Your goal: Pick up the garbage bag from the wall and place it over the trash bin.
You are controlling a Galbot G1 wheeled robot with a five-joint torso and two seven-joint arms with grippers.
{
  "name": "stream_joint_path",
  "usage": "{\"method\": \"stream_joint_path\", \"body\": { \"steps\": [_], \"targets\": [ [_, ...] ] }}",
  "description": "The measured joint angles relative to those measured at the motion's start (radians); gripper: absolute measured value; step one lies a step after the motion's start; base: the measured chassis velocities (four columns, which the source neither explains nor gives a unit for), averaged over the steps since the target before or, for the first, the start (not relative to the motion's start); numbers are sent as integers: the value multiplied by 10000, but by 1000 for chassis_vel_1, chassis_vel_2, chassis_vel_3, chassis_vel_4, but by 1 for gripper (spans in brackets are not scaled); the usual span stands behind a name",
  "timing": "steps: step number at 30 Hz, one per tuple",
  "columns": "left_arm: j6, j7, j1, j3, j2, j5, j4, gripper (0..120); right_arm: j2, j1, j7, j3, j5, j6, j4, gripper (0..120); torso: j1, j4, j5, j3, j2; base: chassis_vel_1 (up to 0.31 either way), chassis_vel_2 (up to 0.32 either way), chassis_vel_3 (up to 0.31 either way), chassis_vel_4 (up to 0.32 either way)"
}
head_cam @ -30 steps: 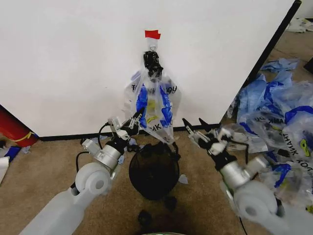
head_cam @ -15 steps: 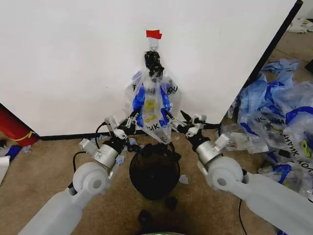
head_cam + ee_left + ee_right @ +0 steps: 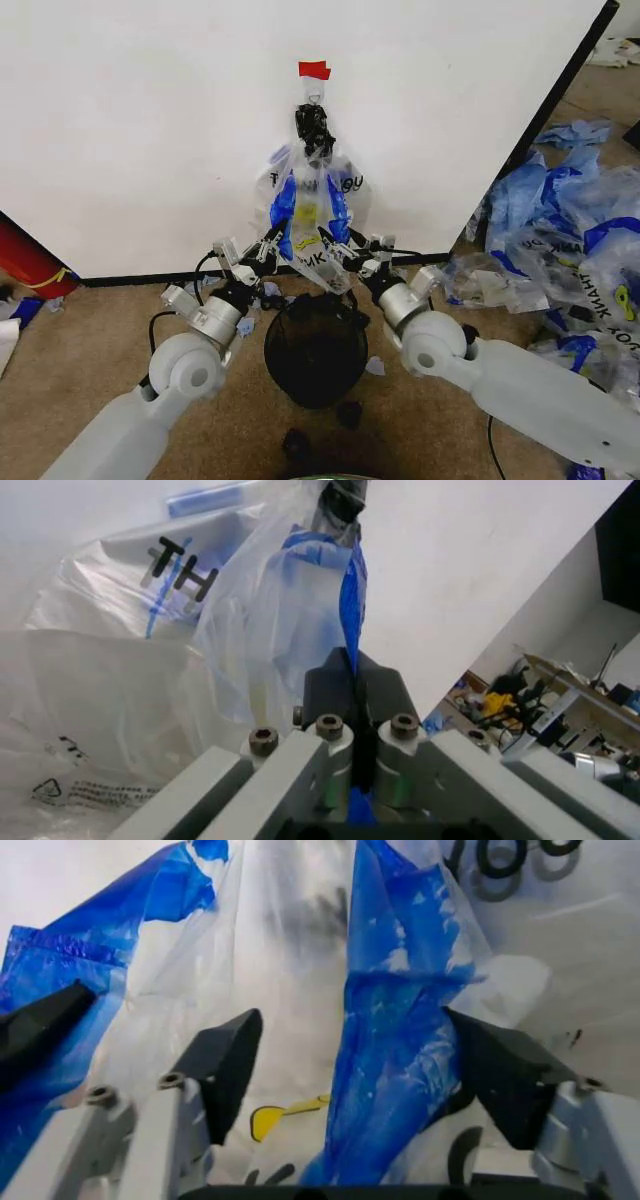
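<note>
While the left pincer (image 3: 272,240) grips one blue handle (image 3: 352,600) and the right pincer (image 3: 350,1065) stands open around the other, a downward pull risks tearing the garbage bag (image 3: 312,215) at its hook (image 3: 312,98).

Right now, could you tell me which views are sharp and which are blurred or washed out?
Head view: evenly lit and sharp on the garbage bag and trash bin. Left wrist view: the wall is washed out white. Right wrist view: soft close up, the bag's blue strip between the right gripper's open fingers.
</note>
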Motion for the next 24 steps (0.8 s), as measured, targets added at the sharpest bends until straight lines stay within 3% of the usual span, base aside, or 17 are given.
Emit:
{"method": "stream_joint_path", "body": {
  "steps": [4, 6, 8, 10, 20, 24],
  "targets": [
    [-55, 24, 21, -7, 4, 43, 23, 0, 98, 97, 39, -59, -28, 7, -71, 62, 0, 0, -1, 0, 0, 0, 0, 0, 0],
    [-93, 35, 60, -33, 12, 54, 28, 0, 164, 172, 70, -115, -69, 14, -143, 52, 0, 0, 0, 0, 0, 0, 0, 0, 0],
    [-96, 37, 65, -34, 13, 56, 28, 0, 169, 177, 72, -118, -72, 15, -148, 52, 0, 0, 0, 0, 0, 0, 0, 0, 0],
    [-137, 46, 107, -37, 10, 75, 35, 0, 237, 198, 94, -137, -107, 29, -206, 39, 0, 0, 0, 0, 0, 0, 0, 0, 0],
    [-157, 56, 189, -29, -48, 111, 23, 0, 343, 199, 146, -274, -246, 49, -422, 2, 0, 0, 0, 0, 0, 0, 0, 0, 0],
    [-159, 58, 198, -23, -67, 125, 23, 0, 337, 197, 144, -285, -270, 118, -449, 0, 0, 0, 1, 0, 0, 0, 0, 0, 0]
  ]
}}
